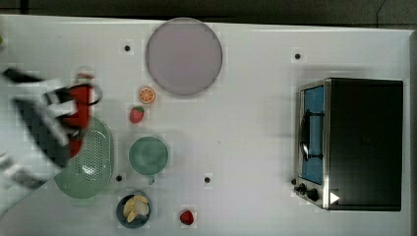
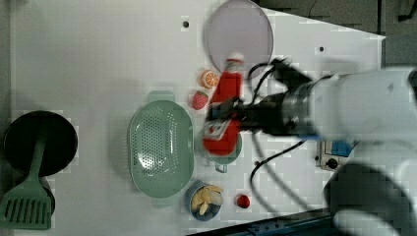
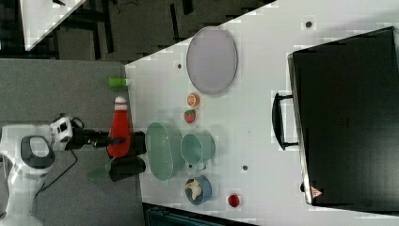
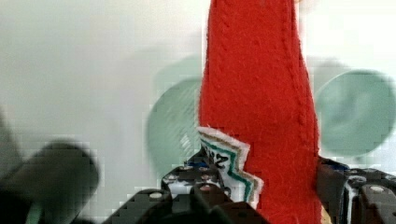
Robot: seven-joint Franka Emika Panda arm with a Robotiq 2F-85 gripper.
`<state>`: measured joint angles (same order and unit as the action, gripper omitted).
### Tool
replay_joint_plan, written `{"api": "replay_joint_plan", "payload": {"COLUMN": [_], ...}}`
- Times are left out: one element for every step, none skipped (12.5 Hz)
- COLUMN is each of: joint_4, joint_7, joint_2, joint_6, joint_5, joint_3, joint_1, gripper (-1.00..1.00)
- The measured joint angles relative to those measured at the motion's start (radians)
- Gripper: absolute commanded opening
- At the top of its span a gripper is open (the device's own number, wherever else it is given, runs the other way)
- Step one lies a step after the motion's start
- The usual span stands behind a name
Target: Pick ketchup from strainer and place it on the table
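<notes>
- Top view: the tool (image 1: 74, 110) is clamped on the ketchup (image 1: 81, 105), cap towards twelve o'clock, over the strainer (image 1: 93, 162)'s eleven o'clock rim.
- Left view: ketchup hangs clear at the strainer's three o'clock.
- Right view: long axis runs twelve-to-six, the green bowl lies towards three o'clock.

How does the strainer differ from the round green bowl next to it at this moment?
The strainer is oval and perforated all over; the green bowl is round with smooth, solid walls. The strainer is clearly the larger of the two in the top view. The strainer has a tab handle at each end; the green bowl shows one small handle on its rim. Both are pale green, sit open side up on the table, and look empty.
</notes>
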<state>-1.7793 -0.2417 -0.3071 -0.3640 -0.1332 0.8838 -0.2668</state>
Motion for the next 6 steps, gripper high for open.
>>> {"api": "replay_joint_plan", "payload": {"joint_4": [0.008, 0.009, 0.009, 0.010, 0.009, 0.004], "joint_7": [0.023, 0.038, 0.057, 0.084, 0.114, 0.150], "joint_2": [0.000, 0.001, 0.003, 0.007, 0.010, 0.016], "joint_6": [0.001, 0.007, 0.015, 0.015, 0.019, 0.025], "joint_5": [-0.005, -0.005, -0.005, -0.016, -0.025, -0.028], "joint_3": [-0.032, -0.062, -0.088, -0.120, -0.158, -0.200], "joint_1": [-0.027, -0.059, -0.096, -0.129, -0.155, -0.174], "gripper": [0.18, 0.18, 0.18, 0.18, 0.18, 0.18]}}
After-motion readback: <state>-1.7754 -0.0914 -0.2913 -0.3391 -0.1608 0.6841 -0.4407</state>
